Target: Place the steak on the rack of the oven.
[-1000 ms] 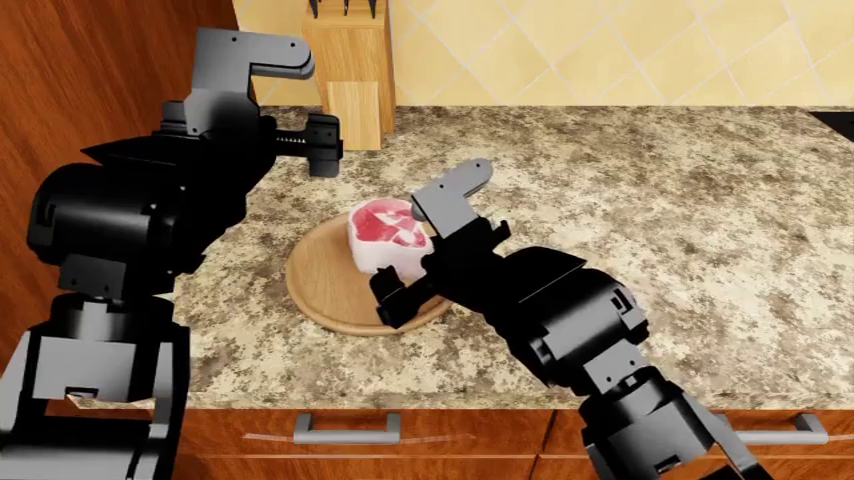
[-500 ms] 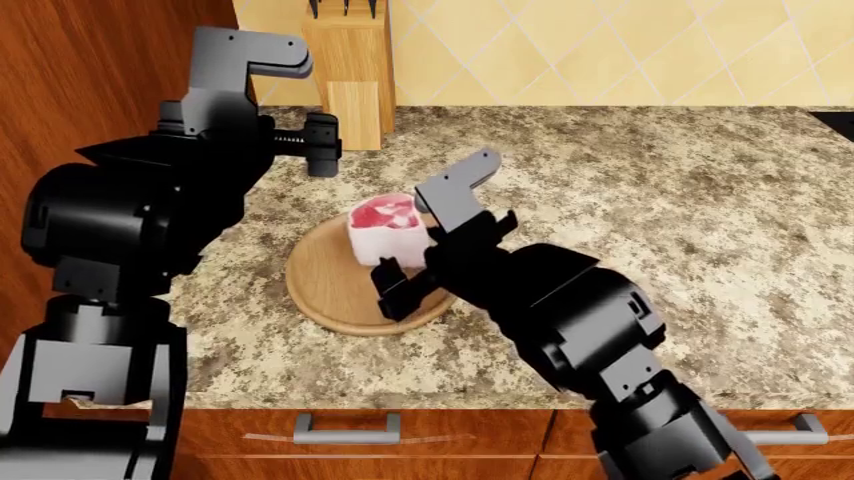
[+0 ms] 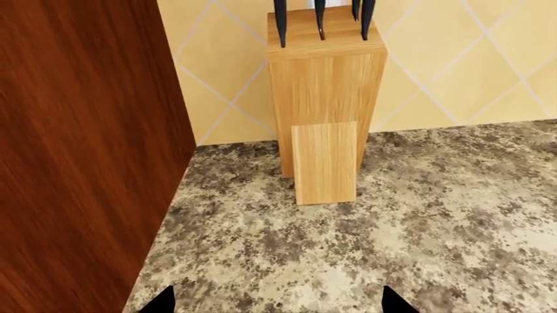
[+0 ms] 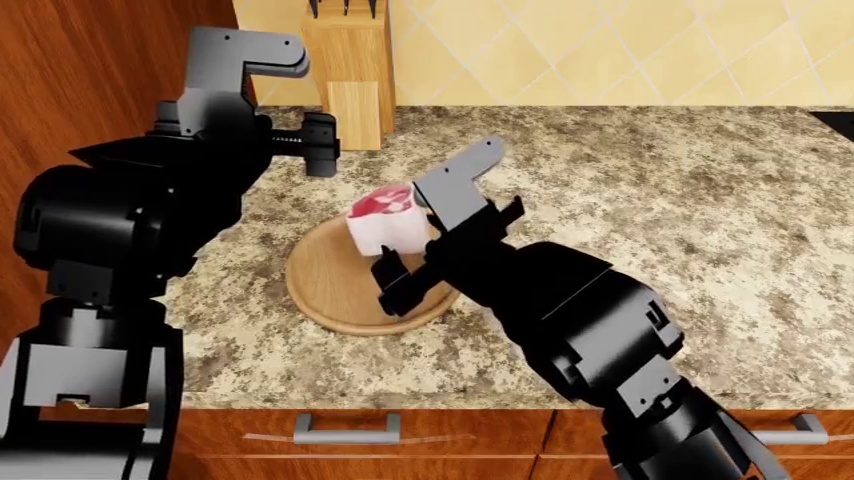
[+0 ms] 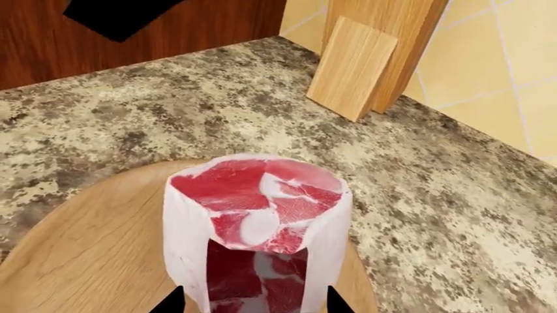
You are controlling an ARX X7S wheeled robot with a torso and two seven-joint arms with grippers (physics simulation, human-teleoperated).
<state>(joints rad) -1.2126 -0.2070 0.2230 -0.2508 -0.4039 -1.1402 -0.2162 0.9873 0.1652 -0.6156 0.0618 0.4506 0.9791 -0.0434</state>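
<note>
Speckled granite countertop (image 4: pixel 694 220) spans view, wood cabinet panel (image 3: pixel 78 150) at its left end. Left gripper (image 3: pixel 274 303) spread open, holding nothing, facing knife block (image 3: pixel 324 98) at tiled backsplash. Round wooden board (image 4: pixel 327 285) near counter front. Right gripper (image 4: pixel 407 240) clenched on steak (image 4: pixel 380 215), marbled chunk tilted, just above board. Oven and rack out of view.

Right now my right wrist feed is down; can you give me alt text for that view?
The steak, red marbled top and pale sides, fills the near centre between the right gripper's two dark fingertips, above the round wooden board. Behind lie the speckled granite counter, a wooden knife block by the tiled wall and a brown cabinet side.
</note>
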